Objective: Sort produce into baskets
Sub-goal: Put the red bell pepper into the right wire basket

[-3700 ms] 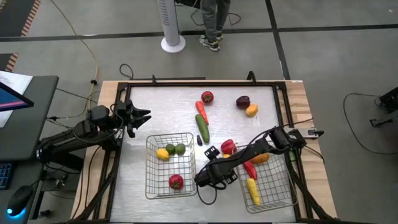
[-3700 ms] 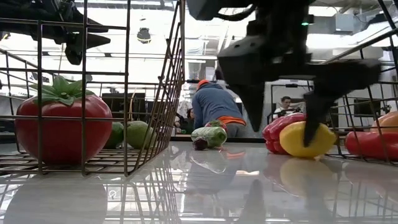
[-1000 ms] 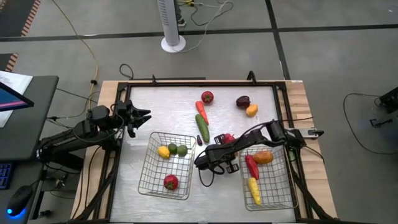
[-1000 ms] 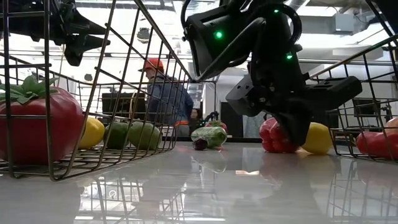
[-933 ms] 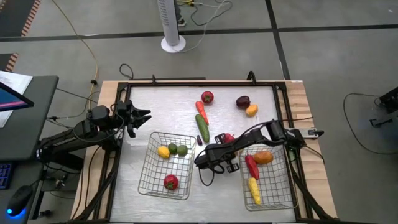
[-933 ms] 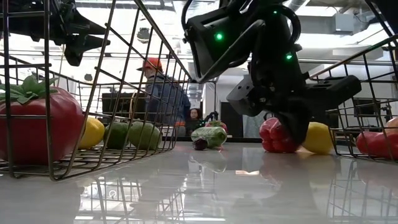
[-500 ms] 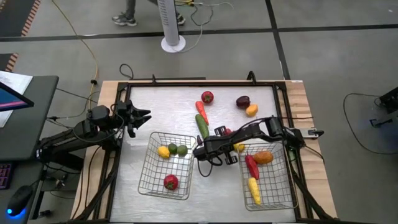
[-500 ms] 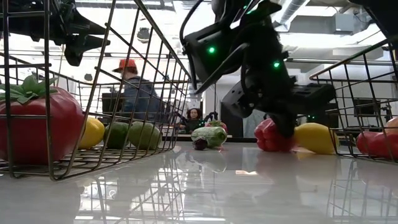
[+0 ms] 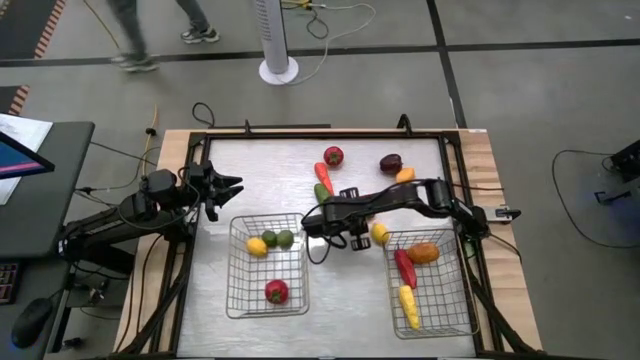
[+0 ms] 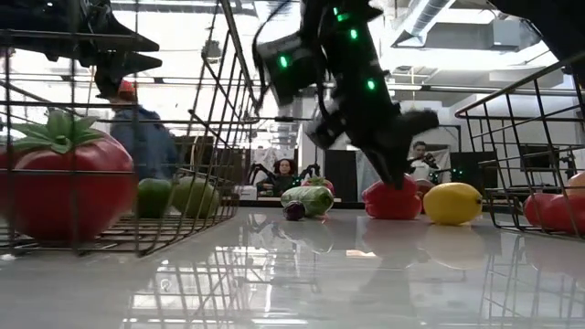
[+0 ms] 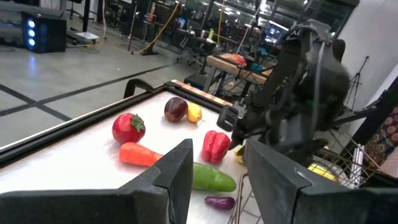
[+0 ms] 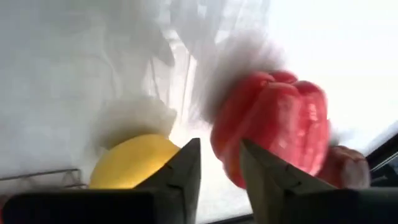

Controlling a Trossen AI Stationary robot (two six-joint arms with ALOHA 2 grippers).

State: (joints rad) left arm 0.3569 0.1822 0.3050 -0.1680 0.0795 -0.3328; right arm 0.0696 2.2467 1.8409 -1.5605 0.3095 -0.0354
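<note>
Jaws of the right arm are standing slightly apart with nothing between them, hanging over the middle of the table point(image 9: 262, 180), seen from above. A red pepper point(image 12: 273, 124) is lying just past their tips, not between them; from table height one finger is reaching down to its top, though whether it is touching I cannot tell. The pepper is looking glossy and lobed, resting on its side. A lemon point(image 9: 380, 233), smooth and yellow, is lying close at about 4 o'clock from the jaws, just beside the pepper.

The left basket point(image 9: 232, 270) is sitting at 8 o'clock from the jaws, holding a yellow piece, two green ones and a tomato point(image 9: 276, 291). The right basket point(image 9: 388, 290) is sitting at 5 o'clock, holding an orange piece, a red chili point(image 9: 403, 268) and a corn cob point(image 9: 408, 305).

Jaws of the left arm are waiting apart and empty above the table's 9 o'clock edge.
</note>
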